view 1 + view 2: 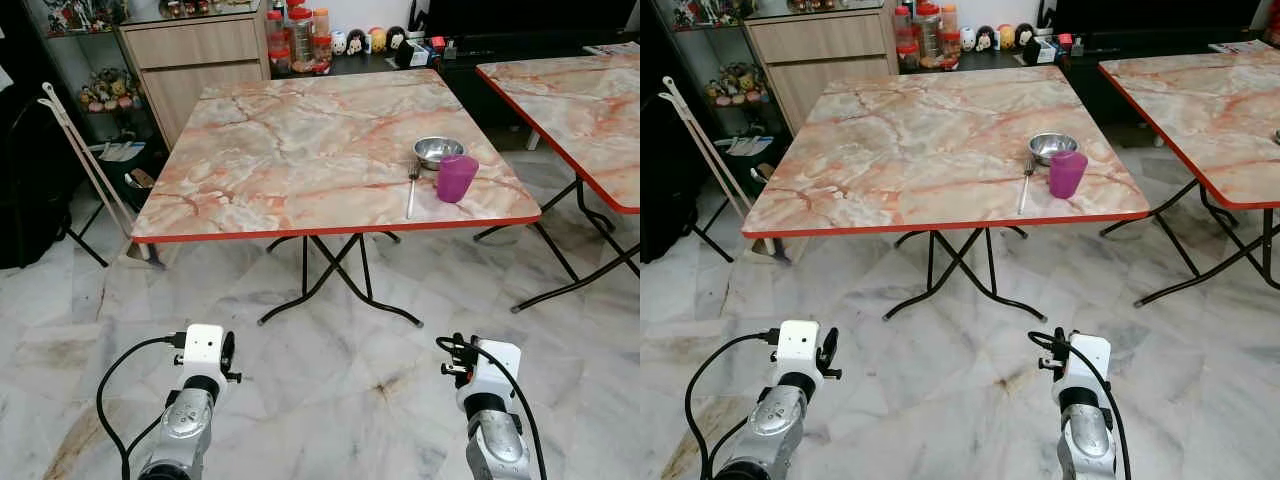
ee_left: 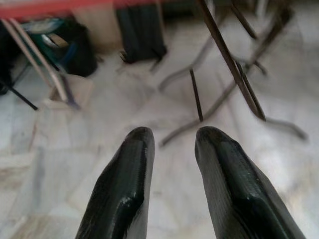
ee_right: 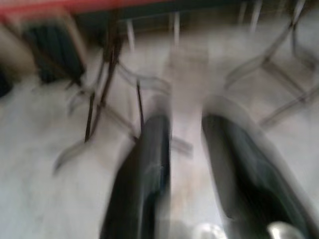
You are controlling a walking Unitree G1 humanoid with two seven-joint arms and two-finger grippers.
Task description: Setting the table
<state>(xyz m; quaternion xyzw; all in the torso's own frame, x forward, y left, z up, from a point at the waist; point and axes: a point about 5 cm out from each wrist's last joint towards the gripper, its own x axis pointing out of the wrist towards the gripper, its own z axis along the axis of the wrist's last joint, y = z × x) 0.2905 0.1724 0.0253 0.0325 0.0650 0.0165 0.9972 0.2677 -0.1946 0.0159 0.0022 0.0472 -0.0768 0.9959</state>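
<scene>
A marble-patterned folding table (image 1: 300, 140) with a red edge stands ahead of me. Near its right front corner a purple cup (image 1: 456, 178) stands upright. A small steel bowl (image 1: 437, 151) sits just behind it, and a fork (image 1: 411, 187) lies to the cup's left, pointing at the table's front edge. My left arm (image 1: 197, 385) and right arm (image 1: 487, 390) are held at about table-top height, short of the table. My left gripper (image 2: 172, 137) is open with nothing between its fingers. My right gripper (image 3: 187, 117), blurred, is open and empty too.
A second marble table (image 1: 580, 90) stands to the right, with a floor gap between the two. A wooden cabinet (image 1: 195, 60) and a dark shelf with jars (image 1: 300, 40) line the back wall. White poles (image 1: 85, 165) lean at the left. Crossed black table legs (image 1: 335, 280) stand under the near table.
</scene>
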